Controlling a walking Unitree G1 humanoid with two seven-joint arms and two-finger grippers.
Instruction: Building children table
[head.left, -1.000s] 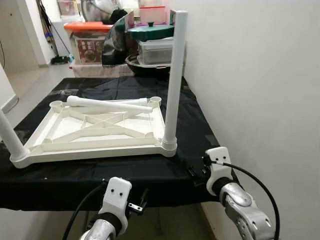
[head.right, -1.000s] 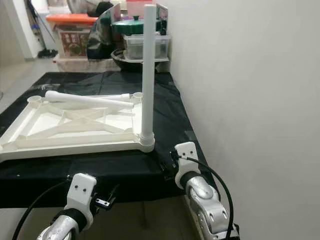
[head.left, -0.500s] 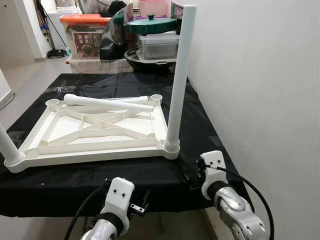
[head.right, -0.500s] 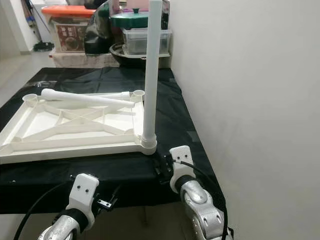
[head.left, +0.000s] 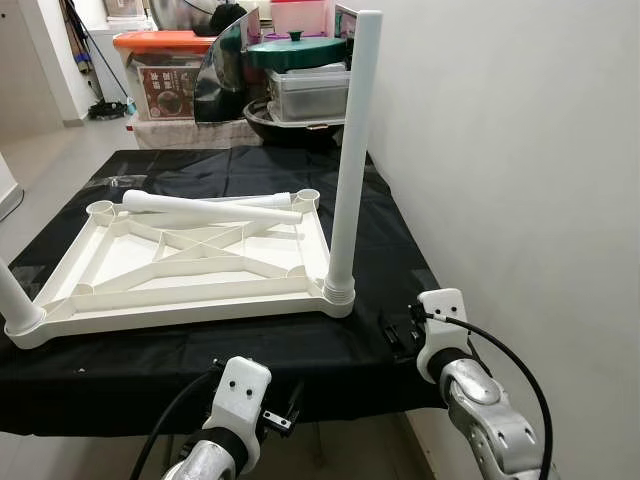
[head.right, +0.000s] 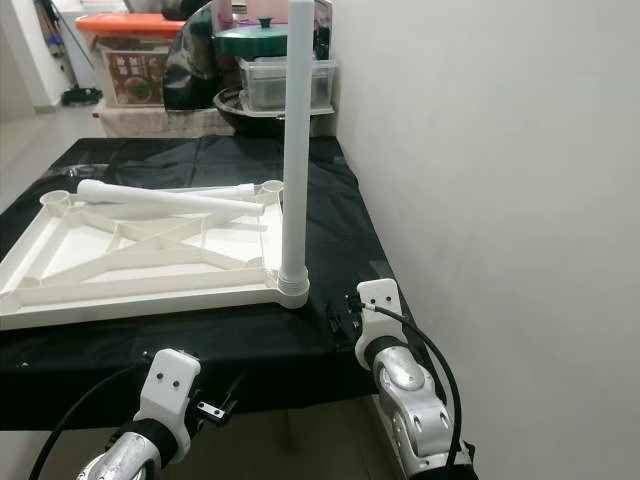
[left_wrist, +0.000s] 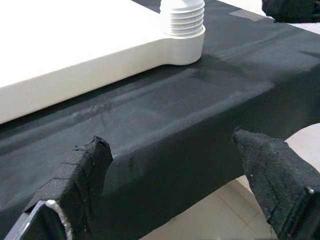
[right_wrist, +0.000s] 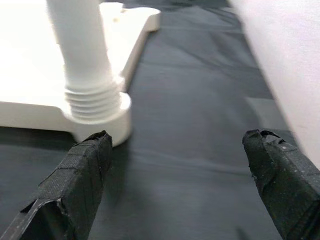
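two legs are already standing in the upturned white tabletop (head.left: 190, 262), which is lying across the middle of the left eye frame on the black-draped table (head.left: 400, 250). the tall right leg (head.left: 350, 150) is rising from the near right corner socket, up to the top of the frame, and the left leg (head.left: 14, 300) is showing as a stub at the left edge, in the near left corner. two loose legs (head.left: 210, 207) are resting side by side across the far rim of the tabletop, upper middle of the frame, and the two far corner sockets are sitting open.

judging by this, the build is about half done and the robot is pausing between legs. the next move is calling for a reach over the tabletop to one loose leg, lifting it, turning it upright, and seating its threaded end in a far socket.

the right gripper (right_wrist: 177, 175) is hovering low at the table's near right edge, just beside the right leg's threaded collar, jaws spread and holding nothing. the left gripper (left_wrist: 190, 172) is hovering at the front edge of the table, lower middle of the frame, jaws also spread and empty.

compared with half a second ago, the right gripper is sitting slightly further right and further from the collar, while the tabletop and legs are keeping their arrangement.
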